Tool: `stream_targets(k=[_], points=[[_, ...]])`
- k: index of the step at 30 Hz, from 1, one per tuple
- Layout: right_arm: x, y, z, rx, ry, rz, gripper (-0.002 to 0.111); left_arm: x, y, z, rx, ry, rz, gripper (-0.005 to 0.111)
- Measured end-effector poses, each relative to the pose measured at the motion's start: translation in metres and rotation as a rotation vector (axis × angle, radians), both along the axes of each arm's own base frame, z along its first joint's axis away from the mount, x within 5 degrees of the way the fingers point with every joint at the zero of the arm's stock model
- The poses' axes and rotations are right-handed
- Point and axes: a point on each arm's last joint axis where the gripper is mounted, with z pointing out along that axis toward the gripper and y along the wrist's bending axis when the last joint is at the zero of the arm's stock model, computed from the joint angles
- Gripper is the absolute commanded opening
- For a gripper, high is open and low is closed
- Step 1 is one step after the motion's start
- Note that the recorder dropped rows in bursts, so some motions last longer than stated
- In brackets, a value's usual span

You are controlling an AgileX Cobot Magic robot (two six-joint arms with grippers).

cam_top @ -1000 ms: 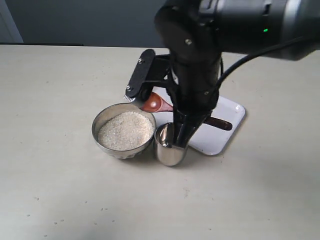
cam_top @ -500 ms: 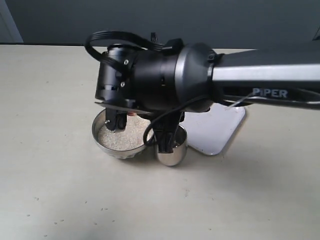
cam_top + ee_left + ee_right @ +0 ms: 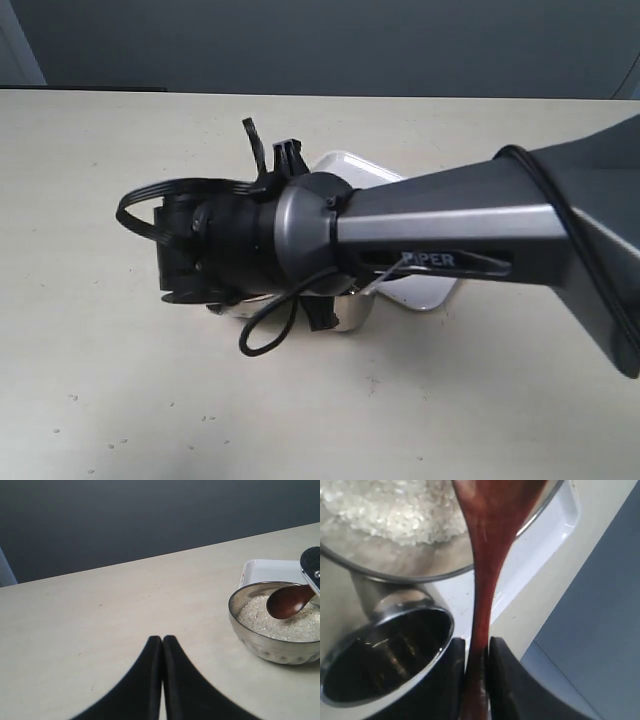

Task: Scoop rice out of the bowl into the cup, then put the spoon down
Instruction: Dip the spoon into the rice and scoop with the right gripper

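Observation:
The steel bowl (image 3: 265, 649) holds a mound of white rice (image 3: 300, 626). Over the rice hangs the spoon's dark reddish-brown head (image 3: 287, 601), tilted down with its lower edge close to the grains. My right gripper (image 3: 477, 647) is shut on the spoon's thin handle (image 3: 485, 580), right beside the cup (image 3: 385, 660), whose inside looks dark. In the exterior view the right arm (image 3: 300, 240) covers the bowl and the spoon, and only a sliver of the cup (image 3: 352, 314) shows. My left gripper (image 3: 162, 639) is shut on nothing, high over bare table away from the bowl.
A white rectangular tray (image 3: 270, 570) lies just behind the bowl and cup, and it also shows as the tray (image 3: 432, 290) in the exterior view. A dark wall bounds the far edge of the pale table (image 3: 120, 400).
The right arm has swung down and to the left with the spoon, from beside the tray to over the bowl. It now covers the bowl and most of the cup in the exterior view.

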Motion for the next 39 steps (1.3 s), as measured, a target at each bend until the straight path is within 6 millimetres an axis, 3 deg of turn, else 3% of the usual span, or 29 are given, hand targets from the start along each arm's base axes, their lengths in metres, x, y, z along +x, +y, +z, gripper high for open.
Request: stream_targets(k=[26, 39], points=[[-0.001, 0.004, -0.017, -0.036, 0.032, 0.0, -0.001, 0.0, 0.0, 0.0, 0.0, 0.0, 0.0, 0.0], [-0.001, 0.019, 0.001, 0.058, 0.082, -0.018, -0.001, 0.0, 0.0, 0.0, 0.0, 0.0, 0.0, 0.0]])
